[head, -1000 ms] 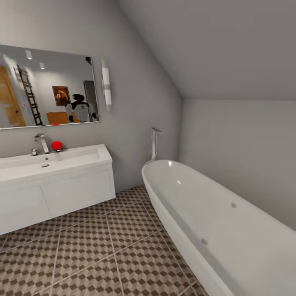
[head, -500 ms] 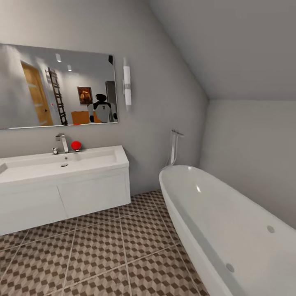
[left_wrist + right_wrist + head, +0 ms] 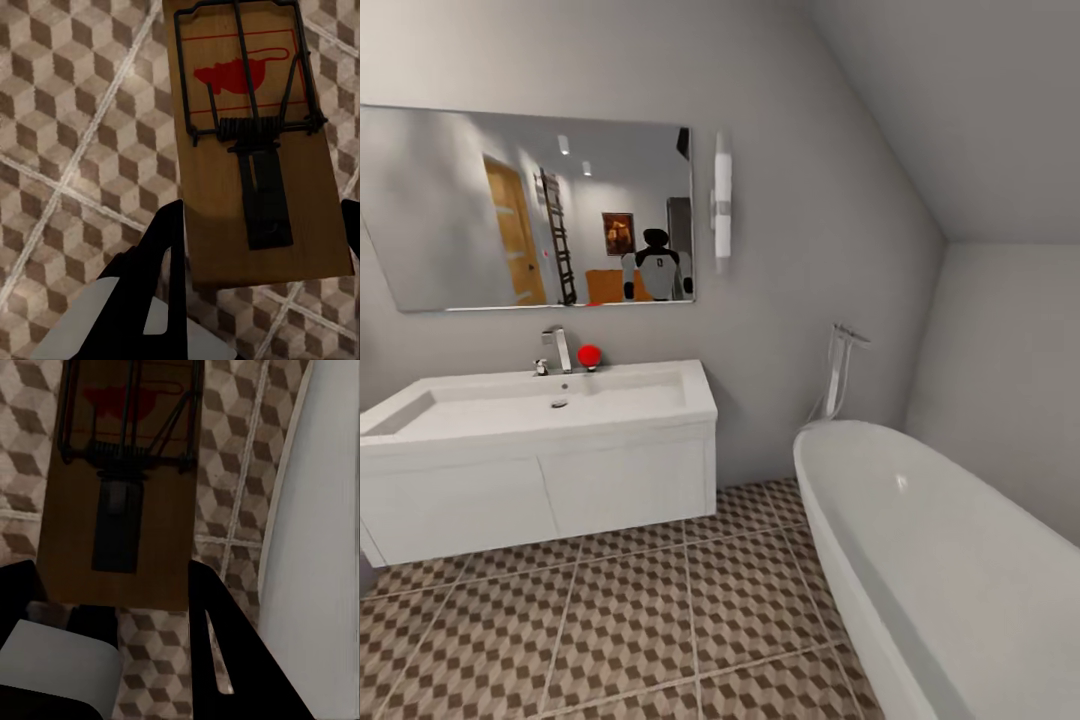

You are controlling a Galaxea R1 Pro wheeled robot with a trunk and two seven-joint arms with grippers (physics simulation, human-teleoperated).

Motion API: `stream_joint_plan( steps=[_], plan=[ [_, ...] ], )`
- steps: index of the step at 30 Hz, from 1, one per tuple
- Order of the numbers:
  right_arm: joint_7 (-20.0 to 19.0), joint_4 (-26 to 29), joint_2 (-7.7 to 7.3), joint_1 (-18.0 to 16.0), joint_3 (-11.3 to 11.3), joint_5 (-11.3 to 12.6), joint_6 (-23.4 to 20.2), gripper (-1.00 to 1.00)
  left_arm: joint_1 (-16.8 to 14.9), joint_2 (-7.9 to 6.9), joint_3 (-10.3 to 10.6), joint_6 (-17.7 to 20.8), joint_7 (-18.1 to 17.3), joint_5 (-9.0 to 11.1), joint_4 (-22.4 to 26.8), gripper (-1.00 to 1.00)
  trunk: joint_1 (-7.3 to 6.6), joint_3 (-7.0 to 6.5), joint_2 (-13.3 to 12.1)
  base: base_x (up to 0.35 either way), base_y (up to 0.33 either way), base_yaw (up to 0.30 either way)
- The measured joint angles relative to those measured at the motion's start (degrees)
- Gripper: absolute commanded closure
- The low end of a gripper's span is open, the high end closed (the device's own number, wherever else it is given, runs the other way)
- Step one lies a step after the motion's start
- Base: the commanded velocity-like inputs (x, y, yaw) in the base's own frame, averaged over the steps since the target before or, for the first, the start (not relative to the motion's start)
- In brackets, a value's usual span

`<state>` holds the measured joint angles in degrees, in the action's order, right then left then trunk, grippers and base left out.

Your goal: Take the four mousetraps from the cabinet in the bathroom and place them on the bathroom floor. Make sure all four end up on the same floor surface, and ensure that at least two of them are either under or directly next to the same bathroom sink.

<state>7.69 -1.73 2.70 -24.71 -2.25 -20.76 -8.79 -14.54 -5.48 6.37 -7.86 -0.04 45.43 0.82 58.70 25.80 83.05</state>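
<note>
Two mousetraps, one [image 3: 255,142] between each arm's jaws, the other [image 3: 124,487] likewise. One sink [image 3: 550,405], one tap [image 3: 560,350], one mirror [image 3: 530,210], one bathtub [image 3: 940,560], one red ball [image 3: 589,355], one wall lamp [image 3: 722,212].

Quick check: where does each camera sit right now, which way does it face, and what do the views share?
Head: high on the robot, facing the sink, mirror and bathtub; the robot shows reflected in the mirror.
Left wrist: above the left end effector, looking down at its mousetrap over the floor.
Right wrist: above the right end effector, looking down at a second mousetrap.
Shared: the cube-patterned floor.
</note>
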Motion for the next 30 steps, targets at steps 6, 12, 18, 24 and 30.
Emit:
stream_joint_plan(
  steps=[6, 12, 18, 24, 30],
  plan=[
    [0.02, 0.0, 0.0, 0.0, 0.0, 0.0, 0.03, 1.0, -0.01, 0.0, 0.0, -0.07, 0.0, 0.0, 0.0, 1.0, 0.0, 0.0, 0.0, 0.324, 0.0, 0.282],
    [0.02, 0.0, 0.0, 0.0, 0.0, 0.03, 0.04, 1.0, -0.01, 0.01, 0.0, -0.08, 0.0, 0.0, 0.0, 1.0, 0.0, 0.0, 0.0, 0.323, 0.0, 0.282],
    [0.0, 0.0, -0.01, 0.0, 0.0, 0.06, 0.04, 1.0, -0.01, 0.03, 0.0, -0.09, 0.0, 0.0, 0.0, 1.0, 0.0, 0.0, 0.0, 0.314, 0.0, 0.282],
    [0.0, 0.0, -0.08, 0.0, 0.0, 0.08, 0.04, 1.0, 0.0, 0.01, 0.0, -0.1, 0.0, 0.05, 0.0, 1.0, 0.02, 0.0, 0.0, 0.228, 0.0, 0.197],
    [0.0, 0.0, -0.09, 0.0, 0.0, 0.08, 0.04, 1.0, -0.01, 0.07, 0.0, -0.22, 0.0, -0.14, 0.0, 1.0, 0.03, 0.0, 0.0, 0.047, 0.0, 0.032]
  ],
)
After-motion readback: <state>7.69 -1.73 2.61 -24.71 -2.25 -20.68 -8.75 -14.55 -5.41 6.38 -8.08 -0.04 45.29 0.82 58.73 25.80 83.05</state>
